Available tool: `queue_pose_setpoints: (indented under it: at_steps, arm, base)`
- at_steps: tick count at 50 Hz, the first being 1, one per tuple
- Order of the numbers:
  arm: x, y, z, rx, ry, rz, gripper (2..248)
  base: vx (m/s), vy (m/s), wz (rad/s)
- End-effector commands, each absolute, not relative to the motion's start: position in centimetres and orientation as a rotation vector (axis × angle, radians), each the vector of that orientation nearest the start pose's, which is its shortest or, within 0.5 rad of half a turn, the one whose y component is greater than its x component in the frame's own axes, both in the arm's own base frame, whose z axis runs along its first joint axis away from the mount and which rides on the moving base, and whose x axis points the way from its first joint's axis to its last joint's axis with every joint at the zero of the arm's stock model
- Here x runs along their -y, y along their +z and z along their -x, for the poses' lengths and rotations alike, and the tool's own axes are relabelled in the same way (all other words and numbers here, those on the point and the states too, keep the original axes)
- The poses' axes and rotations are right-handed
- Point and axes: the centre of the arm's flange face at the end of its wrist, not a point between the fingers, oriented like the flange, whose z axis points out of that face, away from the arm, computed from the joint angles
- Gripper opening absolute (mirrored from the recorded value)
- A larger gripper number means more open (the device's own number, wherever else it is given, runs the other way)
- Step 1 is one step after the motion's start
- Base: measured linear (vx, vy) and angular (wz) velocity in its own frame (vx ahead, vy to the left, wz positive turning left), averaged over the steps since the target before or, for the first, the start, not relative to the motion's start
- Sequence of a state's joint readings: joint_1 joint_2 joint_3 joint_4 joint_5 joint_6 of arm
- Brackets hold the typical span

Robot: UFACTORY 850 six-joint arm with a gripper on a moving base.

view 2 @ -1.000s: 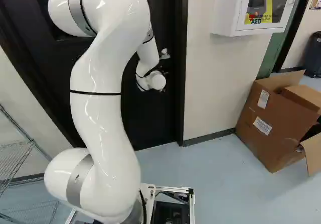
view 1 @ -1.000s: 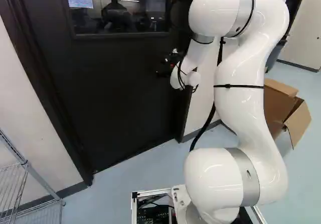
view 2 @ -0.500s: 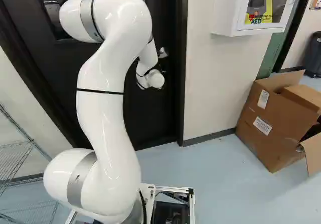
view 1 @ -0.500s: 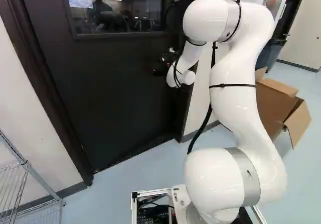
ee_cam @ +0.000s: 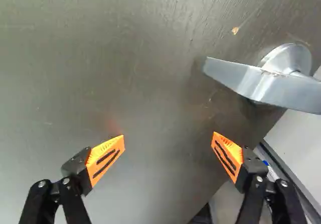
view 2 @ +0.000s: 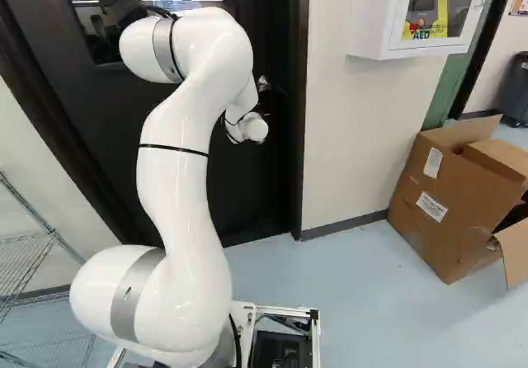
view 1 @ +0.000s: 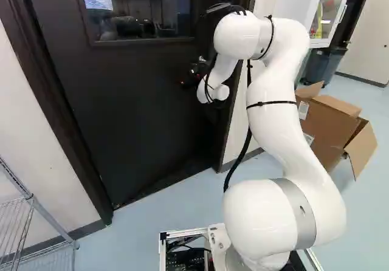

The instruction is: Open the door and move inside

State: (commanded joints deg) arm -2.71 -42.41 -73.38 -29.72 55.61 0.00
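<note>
White arm [view 2: 177,191] nearest, the gripper [ee_cam: 168,135] beyond has its 2 fingers spread, empty, beside the steel handle [ee_cam: 271,86] at the right of the dark door [view 1: 121,113], seemingly ajar, so pushing looks in hand, next calling for a wider swing before driving in.

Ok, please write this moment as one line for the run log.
gripper: open, facing door | lever handle: ungripped, off to one side | door state: seems slightly ajar | entry: not yet made

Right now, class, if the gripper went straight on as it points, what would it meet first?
Probably the door; the handle sits off to one side of the gripper. How near is unclear.
</note>
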Motion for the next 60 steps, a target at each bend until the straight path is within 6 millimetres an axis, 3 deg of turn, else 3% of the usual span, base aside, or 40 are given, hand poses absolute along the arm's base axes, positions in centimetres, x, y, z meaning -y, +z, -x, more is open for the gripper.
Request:
queue_pose_setpoints:
  at_steps: [16,25,45,60]
  arm:
    - [-1.6,34.6,-72.4,0.774,-2.059,2.122,247]
    - [-1.8,34.5,-72.9,0.779,-2.064,2.114,247]
    - [-1.9,34.5,-72.7,0.779,-2.061,2.116,247]
    - [-1.8,35.0,-70.5,0.754,-2.034,2.147,247]
  base:
    - [0.000,0.000,0.000]
    - [0.000,0.000,0.000]
    - [0.000,0.000,0.000]
    - [0.000,0.000,0.000]
